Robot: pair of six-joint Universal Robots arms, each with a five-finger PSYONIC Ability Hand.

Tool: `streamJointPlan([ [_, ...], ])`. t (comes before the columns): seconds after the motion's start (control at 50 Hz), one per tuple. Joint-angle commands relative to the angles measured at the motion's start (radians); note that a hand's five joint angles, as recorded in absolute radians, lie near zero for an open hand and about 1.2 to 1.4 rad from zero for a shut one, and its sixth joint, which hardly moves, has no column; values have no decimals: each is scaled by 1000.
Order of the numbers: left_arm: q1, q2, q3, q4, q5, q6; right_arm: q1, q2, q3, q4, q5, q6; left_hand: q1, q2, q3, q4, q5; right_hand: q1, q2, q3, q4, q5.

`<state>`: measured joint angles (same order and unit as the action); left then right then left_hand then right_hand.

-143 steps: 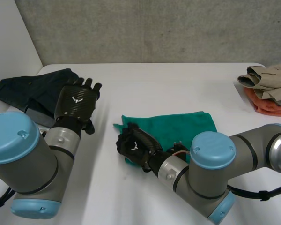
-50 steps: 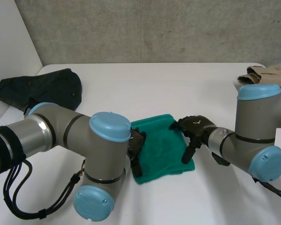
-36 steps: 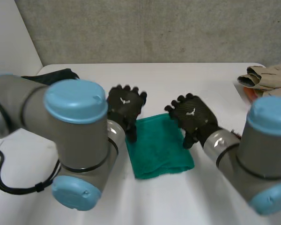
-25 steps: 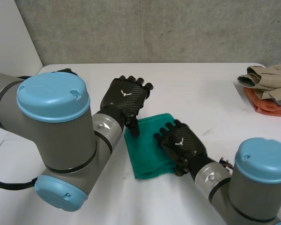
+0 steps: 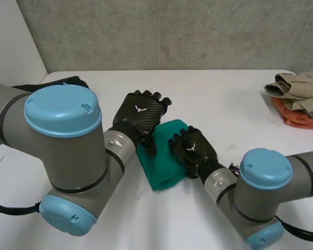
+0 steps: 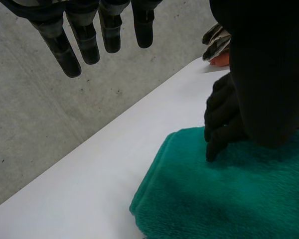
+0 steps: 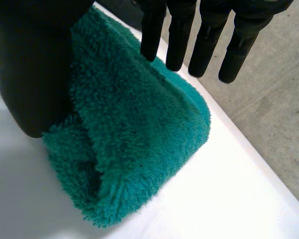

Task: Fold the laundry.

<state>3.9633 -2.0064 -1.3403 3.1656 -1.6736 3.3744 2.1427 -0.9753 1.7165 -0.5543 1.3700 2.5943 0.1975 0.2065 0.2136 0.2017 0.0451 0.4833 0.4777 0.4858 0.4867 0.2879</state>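
Resting on the folded green towel, right hand lies open (left hand open too, but held above the table).

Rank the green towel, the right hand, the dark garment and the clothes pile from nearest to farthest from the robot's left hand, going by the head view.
1. green towel: just below the left hand.
2. right hand: beside it, resting on the towel.
3. dark garment: far left corner of the table, behind the left arm.
4. clothes pile: at the table's right edge.
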Motion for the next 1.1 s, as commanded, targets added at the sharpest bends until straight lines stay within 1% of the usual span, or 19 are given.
streamJointPlan([
  [0.02,0,8,-5,1,2,0,-1,79,-119,16,3,3,-7,-17,-24,-12,-30,475,481,473,472,496],
  [0.06,-1,8,-5,1,2,0,-3,92,-147,17,-5,7,-7,-17,-24,-12,-30,911,916,908,907,932],
  [0.16,-1,17,-2,1,3,2,-35,76,-218,10,-29,44,-10,-19,-27,-15,-33,913,919,910,910,934],
  [0.24,2,50,9,2,3,2,-93,6,-305,14,-40,110,-10,-19,-27,-15,-33,913,919,910,910,934],
  [0.36,2,86,29,39,15,8,-219,-80,-443,-18,-83,230,-8,-17,-24,-12,-30,913,919,910,910,934],
  [0.42,1,90,39,47,21,8,-305,-85,-518,-45,-109,317,-5,-14,-21,-9,-27,913,919,910,910,934],
  [0.5,-3,92,49,47,37,8,-432,-65,-620,-85,-112,409,-2,-11,-18,-6,-24,913,919,910,910,934],
  [0.52,-3,92,49,48,40,8,-460,-57,-635,-93,-112,421,-2,-11,-18,-6,-24,913,919,910,910,934],
  [0.54,-4,92,49,48,41,7,-518,-30,-673,-108,-115,443,-2,-11,-18,-6,-24,913,919,910,910,934],
  [0.58,-6,92,49,48,45,7,-569,7,-712,-124,-118,457,-2,-11,-18,-6,-24,913,919,910,910,934],
  [0.6,-6,92,47,48,46,7,-608,50,-753,-139,-118,461,-2,-11,-18,-6,-24,913,919,910,910,934],
  [0.7,-10,87,40,47,49,7,-720,182,-850,-154,-141,463,-2,-11,-18,-6,-24,913,919,910,910,934],
  [0.76,-19,83,36,47,48,7,-800,259,-868,-156,-178,464,-2,-11,-18,-6,-24,913,919,910,910,934],
  [0.82,-29,80,32,48,49,7,-846,311,-870,-157,-221,464,-2,-11,-18,-6,-24,913,919,910,910,934],
  [0.84,-32,78,32,48,49,7,-872,351,-870,-157,-256,464,-2,-11,-18,-6,-24,913,919,910,910,934],
  [0.88,-35,77,30,48,49,3,-894,394,-865,-156,-301,464,-2,-11,-18,-6,-24,913,919,910,910,934],
  [0.9,-35,77,29,48,49,3,-911,430,-858,-148,-346,464,-2,-11,-18,-6,-24,913,919,910,910,934],
  [0.98,-38,78,24,48,49,2,-946,478,-816,-147,-413,461,-2,-11,-18,-6,-24,913,919,910,910,934],
  [1.1,-62,78,10,48,52,3,-969,464,-752,-159,-419,441,-5,-14,-21,-9,-27,913,919,910,910,934],
])
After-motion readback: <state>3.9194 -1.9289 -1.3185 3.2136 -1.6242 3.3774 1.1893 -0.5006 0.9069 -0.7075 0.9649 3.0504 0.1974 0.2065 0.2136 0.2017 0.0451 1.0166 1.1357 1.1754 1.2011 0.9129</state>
